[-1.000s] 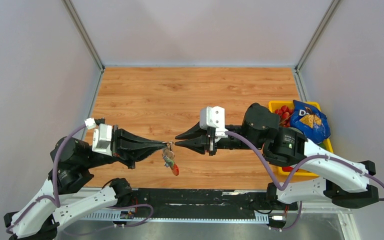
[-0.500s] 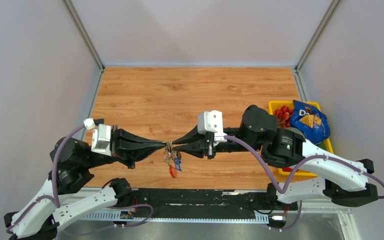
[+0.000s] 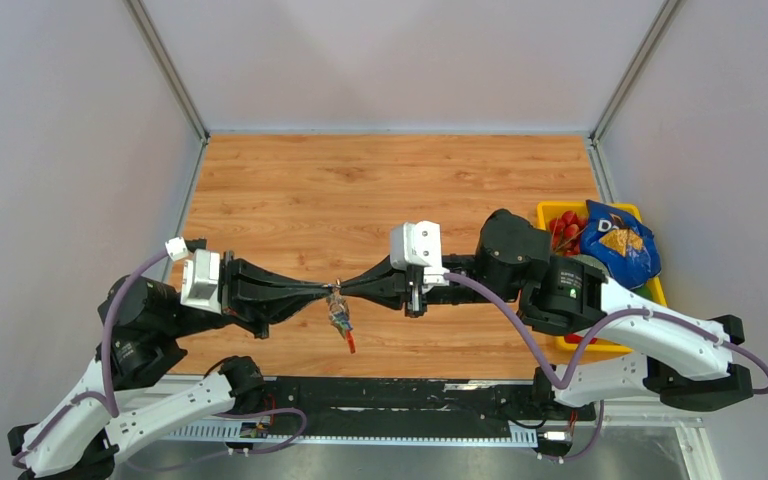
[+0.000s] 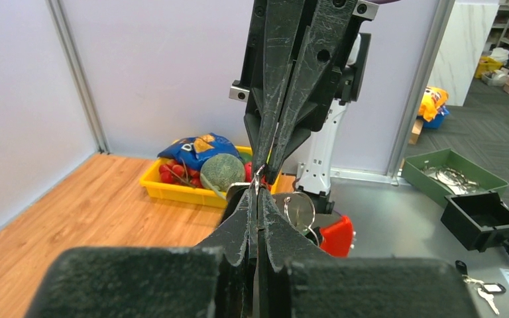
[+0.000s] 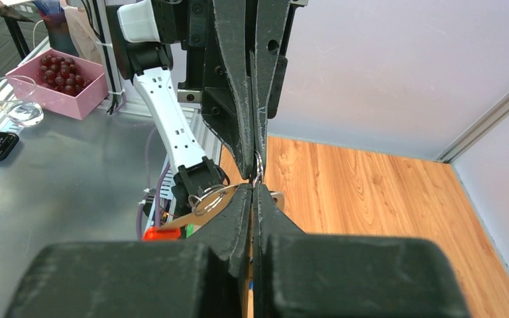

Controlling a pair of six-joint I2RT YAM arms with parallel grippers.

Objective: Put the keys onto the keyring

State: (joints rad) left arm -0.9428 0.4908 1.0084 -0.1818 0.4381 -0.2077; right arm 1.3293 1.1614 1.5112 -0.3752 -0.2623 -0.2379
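My left gripper (image 3: pixel 327 290) and right gripper (image 3: pixel 347 291) meet tip to tip above the front of the table. Both are shut on the thin wire of the keyring (image 3: pixel 337 293). Below them the bunch hangs with its red tag (image 3: pixel 349 343) lowest. In the left wrist view my left gripper (image 4: pixel 257 193) pinches the keyring (image 4: pixel 259 175), with a wire loop (image 4: pixel 299 209) and the red tag (image 4: pixel 337 237) to its right. In the right wrist view my right gripper (image 5: pixel 252 188) grips the keyring (image 5: pixel 258 164) against the left fingers (image 5: pixel 235 99). I cannot pick out the keys in the bunch.
A yellow bin (image 3: pixel 610 345) with red fruit and a blue snack bag (image 3: pixel 617 240) stands at the table's right edge, close behind the right arm. Off the table, a green tray (image 4: pixel 454 175), a black box (image 4: pixel 484 222) and small loose keys (image 4: pixel 489 296) lie on a grey bench.
My right gripper has moved left to the hanging bunch and shut on the keyring opposite the left gripper. The bunch swung a little; the left gripper stayed shut.
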